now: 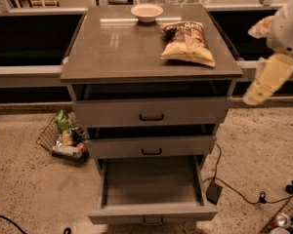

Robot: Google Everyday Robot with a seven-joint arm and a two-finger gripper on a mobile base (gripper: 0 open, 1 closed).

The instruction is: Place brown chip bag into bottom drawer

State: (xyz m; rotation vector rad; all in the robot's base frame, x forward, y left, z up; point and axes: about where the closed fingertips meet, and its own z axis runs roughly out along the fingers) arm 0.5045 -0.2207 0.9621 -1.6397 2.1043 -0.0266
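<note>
The brown chip bag lies flat on the right part of the cabinet top, tan-yellow with a dark brown panel at its far end. The bottom drawer is pulled out and holds nothing. The two drawers above it are pushed in only partway. My gripper is a pale, blurred shape at the right edge, beside the cabinet's right front corner. It is to the right of the bag, a little lower, and apart from it.
A small pale bowl stands at the back centre of the cabinet top. A wire basket of items sits on the floor at the left. A cable and power brick lie at the lower right, near another basket.
</note>
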